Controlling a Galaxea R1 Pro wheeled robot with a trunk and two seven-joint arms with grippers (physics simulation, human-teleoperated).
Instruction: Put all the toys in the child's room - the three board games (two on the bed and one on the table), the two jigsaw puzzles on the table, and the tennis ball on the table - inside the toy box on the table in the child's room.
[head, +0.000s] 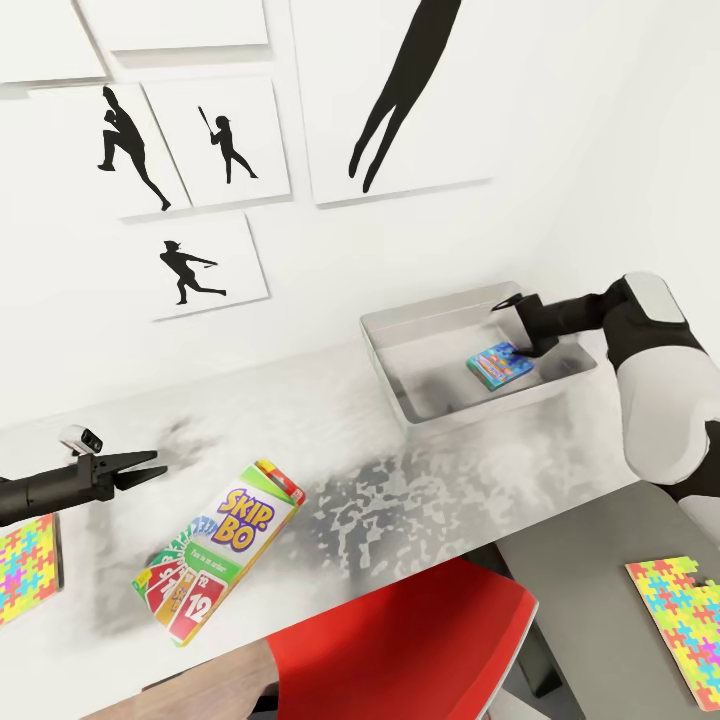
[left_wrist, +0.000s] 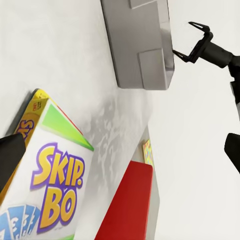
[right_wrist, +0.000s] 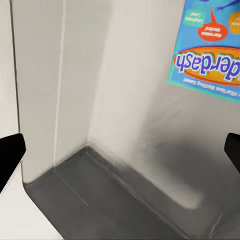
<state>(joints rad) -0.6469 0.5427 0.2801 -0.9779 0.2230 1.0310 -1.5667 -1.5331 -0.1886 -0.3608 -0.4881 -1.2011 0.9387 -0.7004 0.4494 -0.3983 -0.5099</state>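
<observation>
Head view: Skip-Bo box (head: 222, 551) lies just right of left gripper (head: 148, 469), fingers spread, empty; long axis diagonal. Right gripper (head: 507, 303) spread, empty, over toy box (head: 400, 335).

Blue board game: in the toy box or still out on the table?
In. The blue board game lies flat on the floor of the toy box, with the open right gripper above it, holding nothing.

red chair seat (head: 400, 640): tucked under desk edge | silhouette posters (head: 215, 145): on white wall
</observation>
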